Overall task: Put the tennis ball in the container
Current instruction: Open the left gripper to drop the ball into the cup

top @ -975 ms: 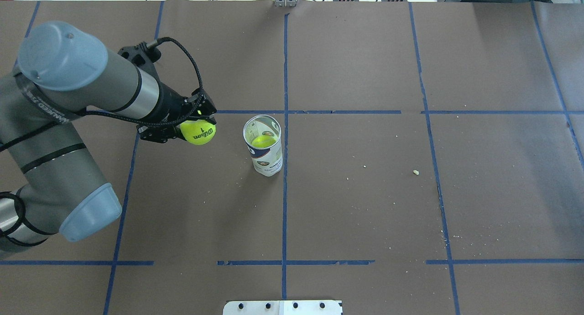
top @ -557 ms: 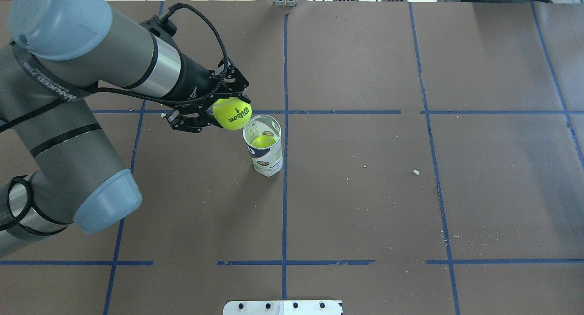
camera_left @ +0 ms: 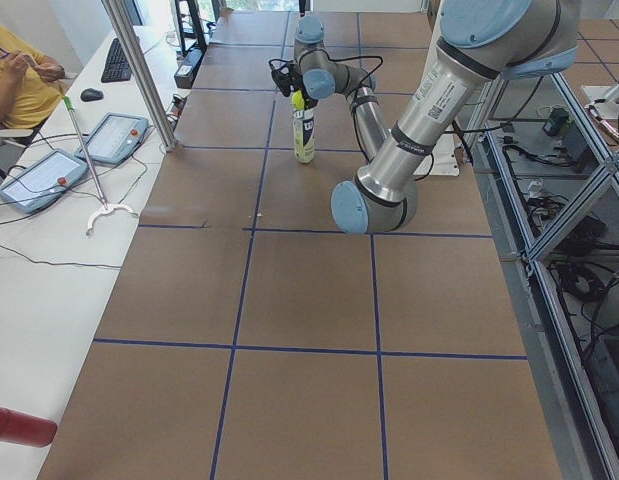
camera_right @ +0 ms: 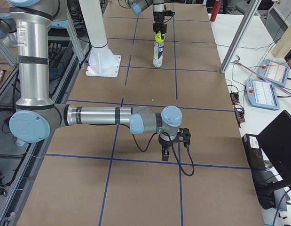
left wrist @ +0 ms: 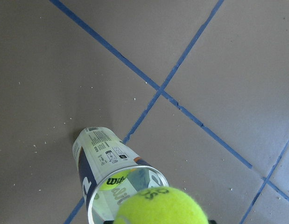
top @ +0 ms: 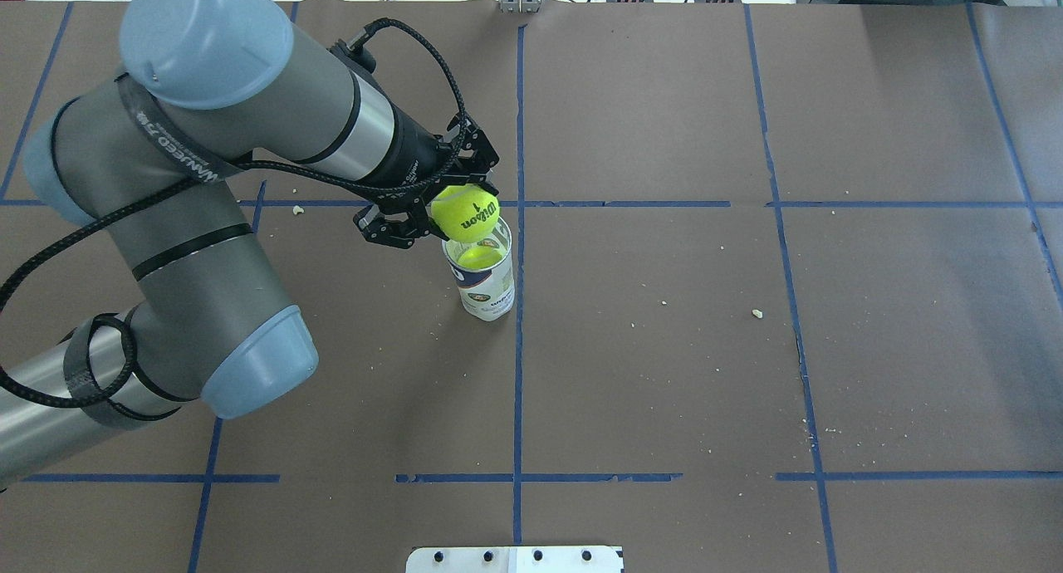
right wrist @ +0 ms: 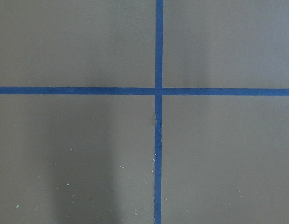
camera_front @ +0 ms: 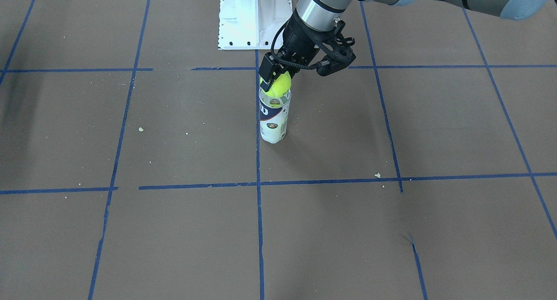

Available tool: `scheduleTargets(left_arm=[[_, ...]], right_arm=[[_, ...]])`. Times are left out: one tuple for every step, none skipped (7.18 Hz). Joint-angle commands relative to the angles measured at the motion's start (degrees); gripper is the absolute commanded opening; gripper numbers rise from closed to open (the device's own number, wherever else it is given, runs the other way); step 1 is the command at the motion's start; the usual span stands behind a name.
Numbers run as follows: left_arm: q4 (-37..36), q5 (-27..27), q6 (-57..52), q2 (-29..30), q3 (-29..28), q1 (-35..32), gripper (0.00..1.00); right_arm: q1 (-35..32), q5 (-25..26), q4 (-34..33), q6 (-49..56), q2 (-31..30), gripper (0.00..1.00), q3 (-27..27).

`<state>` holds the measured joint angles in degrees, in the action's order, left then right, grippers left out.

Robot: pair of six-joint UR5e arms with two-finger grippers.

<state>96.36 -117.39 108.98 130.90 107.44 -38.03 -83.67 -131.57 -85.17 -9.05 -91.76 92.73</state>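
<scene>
The yellow-green tennis ball (top: 470, 213) is held in my left gripper (top: 459, 210), which is shut on it, right over the near-left rim of the container (top: 490, 293). The container is an upright clear tube with a white and navy label (camera_front: 273, 122), standing by a blue tape line. Another ball (top: 479, 257) lies inside it at the bottom. In the left wrist view the held ball (left wrist: 163, 207) hangs just above the tube's open mouth (left wrist: 100, 154). My right gripper (camera_right: 167, 154) hovers low over the table far from the tube, and it is open.
The white metal pedestal (camera_front: 254, 17) stands behind the tube on the robot's side. A white plate (top: 515, 559) sits at the table's near edge. Small crumbs (top: 756, 313) dot the brown paper. An operator (camera_left: 19, 70) sits beside the table with tablets (camera_left: 39, 178).
My left arm has carried the ball to the right and upward, from well left of the tube to directly over its rim. The tube has not moved.
</scene>
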Motion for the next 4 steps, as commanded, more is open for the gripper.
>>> scheduleTargets(left_arm=[[0.06,0.05,-0.43,-0.03,-0.48,0.14,0.35],[0.15,0.14,-0.87,-0.12,-0.48,0.14,0.65],[0.15,0.14,-1.14,-0.12,-0.48,0.14,0.77],[0.15,0.40,-1.14,-0.38,-0.48,0.14,0.90]], right_arm=[[0.00,0.00,0.00,0.00,0.00,1.00,0.00],[0.00,0.00,0.00,0.00,0.00,1.00,0.00],[0.00,0.00,0.00,0.00,0.00,1.00,0.00],[0.00,0.00,0.00,0.00,0.00,1.00,0.00]])
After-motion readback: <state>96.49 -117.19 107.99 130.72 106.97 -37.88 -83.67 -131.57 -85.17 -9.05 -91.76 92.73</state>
